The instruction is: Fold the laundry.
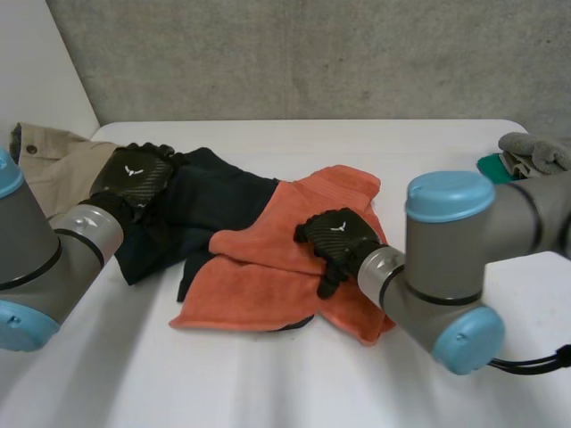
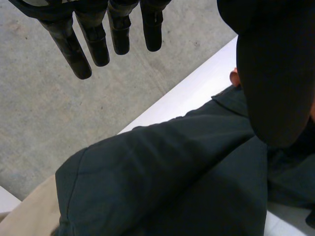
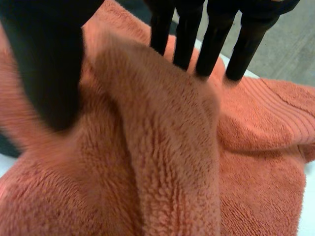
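An orange towel (image 1: 277, 267) lies crumpled in the middle of the table, partly over a dark garment (image 1: 210, 209) to its left. My right hand (image 1: 341, 242) rests on the towel's right part. Seen from the right wrist, a raised ridge of towel (image 3: 162, 128) stands between the thumb (image 3: 47, 69) and the fingers (image 3: 211, 44), which pinch it. My left hand (image 1: 134, 176) hovers over the dark garment's far left end. Its fingers (image 2: 93, 39) are straight and spread, clear of the dark cloth (image 2: 172, 177) below.
A beige garment (image 1: 53, 156) lies at the table's far left corner, partly under the dark one. Grey and green items (image 1: 526, 156) sit at the right edge. The white table (image 1: 294, 374) has bare room in front.
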Motion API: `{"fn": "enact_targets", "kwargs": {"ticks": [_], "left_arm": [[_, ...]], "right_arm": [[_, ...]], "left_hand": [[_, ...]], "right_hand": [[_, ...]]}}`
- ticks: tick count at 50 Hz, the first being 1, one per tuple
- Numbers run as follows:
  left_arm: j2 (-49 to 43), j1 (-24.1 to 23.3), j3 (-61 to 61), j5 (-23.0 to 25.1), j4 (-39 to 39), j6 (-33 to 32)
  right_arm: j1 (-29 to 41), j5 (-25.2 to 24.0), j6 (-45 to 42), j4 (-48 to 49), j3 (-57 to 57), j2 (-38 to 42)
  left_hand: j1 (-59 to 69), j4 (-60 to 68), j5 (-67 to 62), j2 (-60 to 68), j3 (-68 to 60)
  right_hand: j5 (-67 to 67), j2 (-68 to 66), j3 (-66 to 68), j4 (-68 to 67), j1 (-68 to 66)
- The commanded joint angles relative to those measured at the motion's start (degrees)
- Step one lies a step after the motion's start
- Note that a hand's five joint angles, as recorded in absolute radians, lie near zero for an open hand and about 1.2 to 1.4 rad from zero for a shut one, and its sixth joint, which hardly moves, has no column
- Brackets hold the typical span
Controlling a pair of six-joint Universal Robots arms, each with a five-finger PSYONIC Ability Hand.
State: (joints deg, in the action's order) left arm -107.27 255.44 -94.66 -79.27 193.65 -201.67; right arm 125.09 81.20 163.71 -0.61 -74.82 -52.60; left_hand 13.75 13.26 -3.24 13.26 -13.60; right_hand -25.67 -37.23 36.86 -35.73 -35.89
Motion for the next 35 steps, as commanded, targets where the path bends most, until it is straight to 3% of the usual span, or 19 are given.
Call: {"fn": "enact_targets", "kwargs": {"ticks": [1,6,14,22,30,35], "left_arm": [[1.0,-0.5,-1.7,0.1,0.1,0.1],[3.6,-1.1,-2.6,0.0,0.1,0.4],[8.1,-6.0,-4.2,-0.1,-0.9,0.6],[7.4,-13.5,-6.0,-0.4,-4.3,0.3],[-2.4,-20.7,-4.2,-1.2,-3.9,-0.3],[-7.4,-22.1,-0.9,-1.7,-3.7,-0.3]], "right_arm": [[-0.3,4.9,-3.5,3.8,0.6,-0.5],[-1.1,4.8,-4.4,8.2,-4.7,-9.7],[-14.1,4.8,-13.7,5.1,-11.1,-23.1],[-22.6,3.4,-18.4,3.9,-15.7,-25.0],[-23.3,-2.3,-17.6,4.2,-20.7,-24.7],[-23.2,-3.1,-17.6,4.6,-22.9,-24.8]], "left_hand": [[3.2,3.7,-3.7,3.7,-3.3],[3.0,3.5,-3.5,3.5,-3.2],[3.0,3.5,-3.5,3.5,-3.2],[2.7,3.2,-3.2,3.2,-2.8],[3.4,3.9,-3.9,3.8,-3.5],[4.9,5.4,-5.4,5.4,-5.0]], "right_hand": [[-44.3,-42.8,43.1,-44.3,-44.1],[-44.3,-42.8,43.1,-44.3,-44.1],[-44.3,-42.8,43.1,-44.3,-44.1],[-44.3,-42.8,43.1,-44.3,-44.1],[-44.3,-42.8,43.1,-44.3,-44.1],[-44.3,-42.8,43.1,-44.3,-44.1]]}}
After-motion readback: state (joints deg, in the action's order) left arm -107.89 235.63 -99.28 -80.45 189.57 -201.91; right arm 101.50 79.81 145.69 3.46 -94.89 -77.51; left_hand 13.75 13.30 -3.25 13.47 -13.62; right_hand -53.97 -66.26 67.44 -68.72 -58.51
